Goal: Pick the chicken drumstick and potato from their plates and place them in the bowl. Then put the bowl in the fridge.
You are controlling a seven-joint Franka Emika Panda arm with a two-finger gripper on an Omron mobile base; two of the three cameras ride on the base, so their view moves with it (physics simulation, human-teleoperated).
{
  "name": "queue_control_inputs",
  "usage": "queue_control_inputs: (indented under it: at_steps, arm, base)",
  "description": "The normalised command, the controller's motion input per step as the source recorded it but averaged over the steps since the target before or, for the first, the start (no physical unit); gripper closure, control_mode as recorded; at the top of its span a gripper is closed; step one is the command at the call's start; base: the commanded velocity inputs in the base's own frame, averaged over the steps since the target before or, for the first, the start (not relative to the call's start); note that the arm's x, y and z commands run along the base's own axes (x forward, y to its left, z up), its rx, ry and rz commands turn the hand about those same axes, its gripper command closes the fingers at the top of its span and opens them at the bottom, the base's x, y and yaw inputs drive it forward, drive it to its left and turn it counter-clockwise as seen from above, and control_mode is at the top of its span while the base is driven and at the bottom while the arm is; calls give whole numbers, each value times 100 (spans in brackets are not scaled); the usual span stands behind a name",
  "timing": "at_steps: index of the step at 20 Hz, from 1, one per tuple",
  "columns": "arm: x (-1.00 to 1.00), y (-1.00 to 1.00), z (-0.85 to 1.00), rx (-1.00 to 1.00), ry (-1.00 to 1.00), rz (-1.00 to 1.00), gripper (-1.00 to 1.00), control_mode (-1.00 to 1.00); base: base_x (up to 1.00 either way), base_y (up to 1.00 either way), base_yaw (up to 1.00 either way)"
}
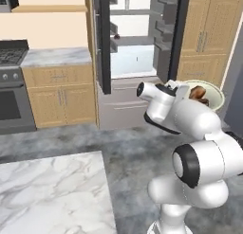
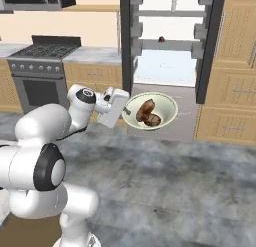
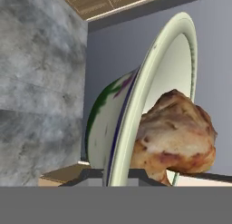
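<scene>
We carry the bowl (image 2: 150,111) (drumstick (image 2: 144,109) and potato (image 2: 152,120) inside), gripper (image 2: 123,112) clamped on its rim; next we must reach it onto a fridge (image 2: 165,41) shelf.

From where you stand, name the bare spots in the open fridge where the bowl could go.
The wide white lower shelf of the tall dark-framed fridge looks bare. The shelf above holds a small dark item; the top one a small bottle. The gripper grips the round cream bowl, holding the orange-brown chicken drumstick and dark potato.
</scene>
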Motion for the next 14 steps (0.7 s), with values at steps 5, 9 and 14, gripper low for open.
queue_control_inputs:
  at_steps: [5,9,14]
  arm:
    - [0,0,0,0,0,0,100,100]
    - [0,0,0,0,0,0,100,100]
    - [0,0,0,0,0,0,100,100]
  base:
    - [66,-38,19]
    - [62,-43,16]
    - [56,-39,25]
